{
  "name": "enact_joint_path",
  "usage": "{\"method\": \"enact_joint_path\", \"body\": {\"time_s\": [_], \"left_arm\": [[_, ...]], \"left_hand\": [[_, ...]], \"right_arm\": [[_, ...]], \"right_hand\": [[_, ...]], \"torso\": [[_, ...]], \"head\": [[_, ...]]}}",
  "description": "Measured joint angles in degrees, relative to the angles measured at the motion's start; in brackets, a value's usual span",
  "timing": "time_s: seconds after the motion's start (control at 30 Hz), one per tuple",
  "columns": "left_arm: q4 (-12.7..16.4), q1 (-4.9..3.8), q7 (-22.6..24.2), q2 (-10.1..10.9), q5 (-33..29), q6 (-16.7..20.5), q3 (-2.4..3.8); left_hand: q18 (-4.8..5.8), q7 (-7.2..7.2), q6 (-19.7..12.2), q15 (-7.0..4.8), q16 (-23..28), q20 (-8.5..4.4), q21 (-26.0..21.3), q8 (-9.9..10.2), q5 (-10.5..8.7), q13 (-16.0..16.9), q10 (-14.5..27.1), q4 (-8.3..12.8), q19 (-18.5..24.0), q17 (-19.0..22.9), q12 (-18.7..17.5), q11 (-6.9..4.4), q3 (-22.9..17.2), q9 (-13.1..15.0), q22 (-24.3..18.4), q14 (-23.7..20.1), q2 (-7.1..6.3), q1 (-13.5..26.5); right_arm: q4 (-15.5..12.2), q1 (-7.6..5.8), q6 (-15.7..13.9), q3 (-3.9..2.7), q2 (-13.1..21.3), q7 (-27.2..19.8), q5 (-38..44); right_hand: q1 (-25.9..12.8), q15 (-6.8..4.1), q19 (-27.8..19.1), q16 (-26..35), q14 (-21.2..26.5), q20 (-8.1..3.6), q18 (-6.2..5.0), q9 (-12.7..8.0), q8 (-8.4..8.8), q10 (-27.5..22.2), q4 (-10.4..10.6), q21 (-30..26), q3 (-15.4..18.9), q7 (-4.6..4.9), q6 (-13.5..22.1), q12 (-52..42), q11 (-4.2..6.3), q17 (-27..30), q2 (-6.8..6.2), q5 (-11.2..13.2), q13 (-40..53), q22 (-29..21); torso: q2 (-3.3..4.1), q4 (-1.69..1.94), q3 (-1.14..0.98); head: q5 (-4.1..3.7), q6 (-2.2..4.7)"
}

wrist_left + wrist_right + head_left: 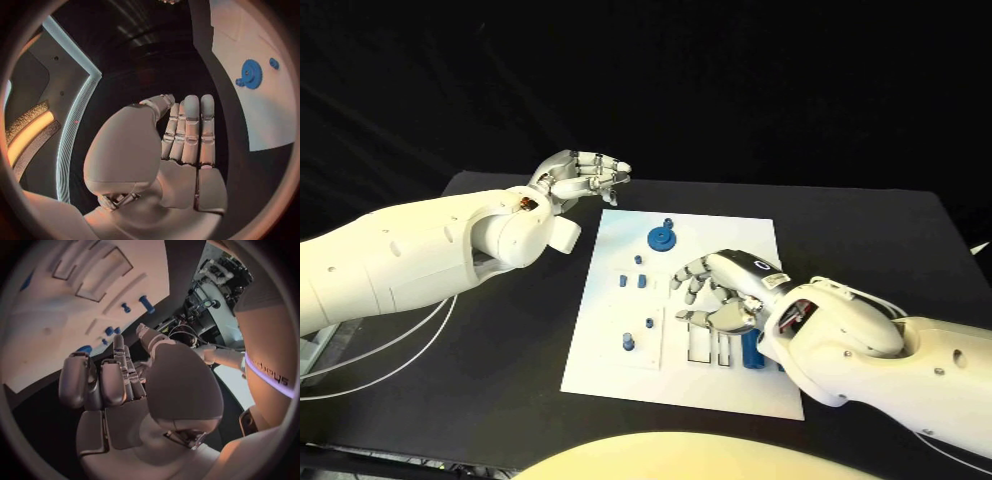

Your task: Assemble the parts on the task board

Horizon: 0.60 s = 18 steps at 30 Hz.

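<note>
The white task board (687,345) lies in the middle of the table. A blue gear (662,238) sits near its far edge, with small blue pegs (640,281) standing below it. My right hand (718,292) hovers over the board's centre, fingers loosely bent and apart, nothing visible in them. A blue piece (753,351) lies on the board just beside its wrist. My left hand (583,176) is raised off the board's far left corner with nothing in it. In the left wrist view its fingers (189,132) lie side by side and the gear (252,74) shows beyond.
The black table (877,240) surrounds the board, with bare room on both sides. Rectangular recesses (103,272) and standing pegs (146,303) show on the board (56,335) in the right wrist view. White cables (387,345) hang under my left arm.
</note>
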<state>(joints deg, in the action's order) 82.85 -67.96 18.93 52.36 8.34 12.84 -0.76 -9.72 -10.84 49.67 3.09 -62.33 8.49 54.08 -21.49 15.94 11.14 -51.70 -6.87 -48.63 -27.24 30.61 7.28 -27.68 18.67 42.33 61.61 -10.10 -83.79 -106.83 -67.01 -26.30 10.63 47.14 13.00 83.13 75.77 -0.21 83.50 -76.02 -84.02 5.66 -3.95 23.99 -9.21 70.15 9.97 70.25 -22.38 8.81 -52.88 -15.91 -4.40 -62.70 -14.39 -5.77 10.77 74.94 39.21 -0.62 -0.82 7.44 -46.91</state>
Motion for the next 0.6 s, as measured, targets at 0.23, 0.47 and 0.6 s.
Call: {"method": "enact_joint_path", "body": {"time_s": [0.23, 0.47, 0.6], "left_arm": [[-0.1, 0.07, 0.0, 0.2, 0.0, 0.0, -0.24], [-0.1, 0.38, 0.1, 0.3, 0.0, 0.0, -0.48], [-0.1, 0.51, 0.2, 0.3, 0.0, -0.1, -0.53]], "left_hand": [[0.0, 0.0, 0.0, 0.0, 0.0, 0.0, 0.0, 0.0, 0.0, 0.0, 0.0, 0.0, 0.0, 0.0, 0.0, -0.02, 0.0, 0.0, 0.0, 0.0, 0.0, 0.0], [0.0, 0.0, 0.0, -0.21, 0.0, 0.21, 0.0, 0.0, 0.0, 0.0, 0.2, 0.0, 0.2, 0.0, 0.0, -0.21, 0.0, 0.1, -0.1, -0.2, -0.09, 0.1], [0.0, 0.0, 0.0, 0.0, 0.0, 0.21, -0.1, 0.0, 0.0, 0.0, 0.3, 0.0, 0.2, -0.1, 0.0, -0.16, 0.0, 0.1, -0.1, -0.4, -0.23, 0.2]], "right_arm": [[-1.6, -1.72, -1.0, 0.02, 9.6, 0.4, -12.5], [-3.0, -0.86, -1.0, 0.45, 14.9, 2.0, -18.1], [-3.3, 0.27, -0.5, 0.65, 16.8, 3.8, -18.4]], "right_hand": [[-0.3, -1.47, 0.4, -3.7, 0.0, -1.1, 0.93, 4.2, -9.1, -1.0, 5.2, 6.4, 7.9, -1.89, 1.4, -29.6, 2.13, -5.2, 1.1, -4.3, 28.2, 0.0], [-1.8, -1.47, 0.4, -7.4, 0.0, -1.1, 1.82, 6.1, -15.88, 6.5, 6.6, 10.9, 14.1, -2.1, 2.9, -55.9, 2.44, -11.7, 3.04, -4.8, 57.3, 0.0], [-2.9, -1.47, 0.6, -8.4, 0.0, -1.29, 1.82, 6.1, -17.23, 7.4, 6.7, 13.0, 16.9, -2.17, 3.3, -58.5, 2.54, -12.3, 4.15, -6.2, 60.6, 0.0]], "torso": [[-0.38, -0.44, 0.09], [-0.84, -0.91, 0.07], [-1.09, -1.14, 0.06]], "head": [[-2.72, 0.43], [-5.5, 0.36], [-6.52, 0.26]]}}
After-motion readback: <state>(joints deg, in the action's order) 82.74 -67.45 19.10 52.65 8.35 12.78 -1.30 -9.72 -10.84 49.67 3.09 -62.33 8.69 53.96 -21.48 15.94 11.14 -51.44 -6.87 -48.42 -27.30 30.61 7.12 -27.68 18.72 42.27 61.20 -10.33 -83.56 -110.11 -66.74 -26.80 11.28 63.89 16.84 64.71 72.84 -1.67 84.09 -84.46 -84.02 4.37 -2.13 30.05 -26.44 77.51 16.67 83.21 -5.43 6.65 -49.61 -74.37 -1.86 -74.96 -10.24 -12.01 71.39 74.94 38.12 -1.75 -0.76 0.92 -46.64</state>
